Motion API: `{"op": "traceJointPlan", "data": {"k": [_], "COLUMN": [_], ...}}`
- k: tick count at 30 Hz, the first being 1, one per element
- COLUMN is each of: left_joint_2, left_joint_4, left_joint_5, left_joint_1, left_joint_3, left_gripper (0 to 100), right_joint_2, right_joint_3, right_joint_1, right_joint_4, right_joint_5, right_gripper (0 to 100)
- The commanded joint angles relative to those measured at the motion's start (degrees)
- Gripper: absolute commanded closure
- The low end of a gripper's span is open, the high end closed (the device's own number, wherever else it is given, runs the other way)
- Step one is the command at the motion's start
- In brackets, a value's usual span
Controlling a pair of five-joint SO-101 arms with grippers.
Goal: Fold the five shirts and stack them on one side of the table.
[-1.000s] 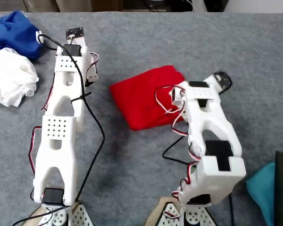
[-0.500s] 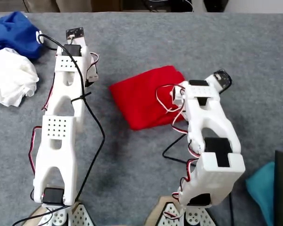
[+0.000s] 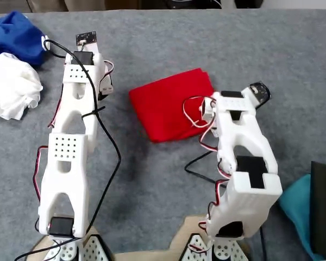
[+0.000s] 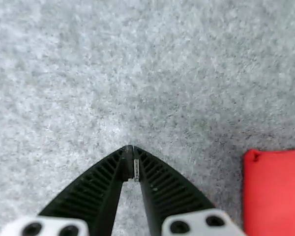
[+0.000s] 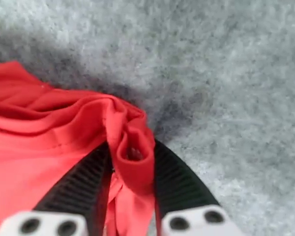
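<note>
A folded red shirt (image 3: 171,106) lies in the middle of the grey table (image 3: 152,179), between the two arms. My right gripper (image 5: 132,152) is shut on a bunched edge of the red shirt (image 5: 49,147) at its right side, and cloth bulges up between the fingers (image 5: 174,177). My left gripper (image 4: 130,162) is shut on nothing just above bare felt, with a corner of the red shirt (image 4: 275,191) off to its side. A crumpled blue shirt (image 3: 13,32) and a crumpled white shirt (image 3: 11,89) lie at the far left.
A teal shirt (image 3: 296,209) lies at the near right edge beside a dark object (image 3: 323,201). Black and red cables (image 3: 106,136) trail along both arms. Bare felt stretches across the far right of the table.
The red shirt has slid a little toward the far side of the table, with the right gripper holding its edge. The left arm has kept still.
</note>
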Motion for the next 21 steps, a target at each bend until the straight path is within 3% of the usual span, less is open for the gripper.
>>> {"op": "traceJointPlan", "data": {"k": [1,21], "left_joint_2": [-0.7,-0.7], "left_joint_4": [-0.8,-0.8], "left_joint_5": [-0.4,-0.4], "left_joint_1": [-0.3,-0.3], "left_joint_3": [-0.1,-0.1], "left_gripper": [98,98], "right_joint_2": [0.8,0.8], "right_joint_3": [-5.4,-29.0], "right_joint_1": [-0.2,4.6], "right_joint_4": [4.9,22.8], "right_joint_5": [0.6,3.8], "right_gripper": [99.3,99.4]}}
